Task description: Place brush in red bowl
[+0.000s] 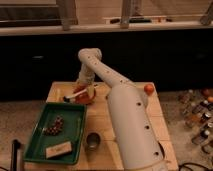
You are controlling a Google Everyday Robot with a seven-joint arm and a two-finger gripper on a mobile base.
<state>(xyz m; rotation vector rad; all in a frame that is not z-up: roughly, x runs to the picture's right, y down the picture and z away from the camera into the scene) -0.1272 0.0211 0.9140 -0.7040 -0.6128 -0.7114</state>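
The red bowl (86, 97) sits near the back left of the wooden table (102, 125), just beyond the green tray. The brush (74, 95), pale with a dark end, lies slanted across the bowl's left rim, its dark end pointing left over the table. My gripper (83, 86) is at the end of the white arm, right above the bowl and the brush's upper end. The gripper hides part of the bowl, but the bowl's right edge is in view.
A green rectangular tray (41, 141) at the front left holds a dark cluster (54, 126) and a tan wooden block (58, 149). A small metal cup (92, 141) stands right of the tray. An orange ball (148, 89) sits at the right edge. Bottles (197, 117) stand on the floor at right.
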